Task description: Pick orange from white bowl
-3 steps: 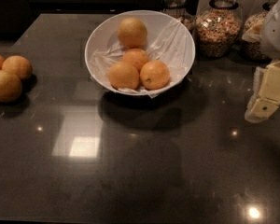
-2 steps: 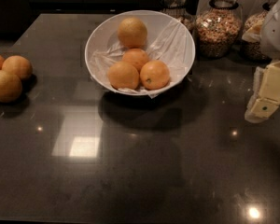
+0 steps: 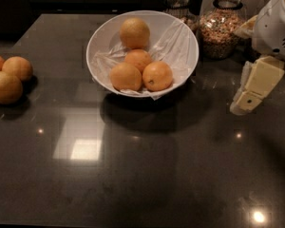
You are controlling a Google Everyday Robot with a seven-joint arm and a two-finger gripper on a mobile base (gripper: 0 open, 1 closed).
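The white bowl (image 3: 180,37) stands at the back middle of the dark table, lined with a wrinkly white sheet. The pale orange (image 3: 135,33) lies at the bowl's far side. Three smaller, deeper-orange fruits (image 3: 140,71) lie in front of it in the bowl. My gripper (image 3: 247,101) hangs at the right edge of the view, well to the right of the bowl and above the table, pointing down-left. It holds nothing that I can see.
Three more oranges (image 3: 9,76) lie on the table at the left edge. Glass jars of grain (image 3: 221,25) stand behind the bowl at the back right. The dark table (image 3: 142,175) stretches toward the front.
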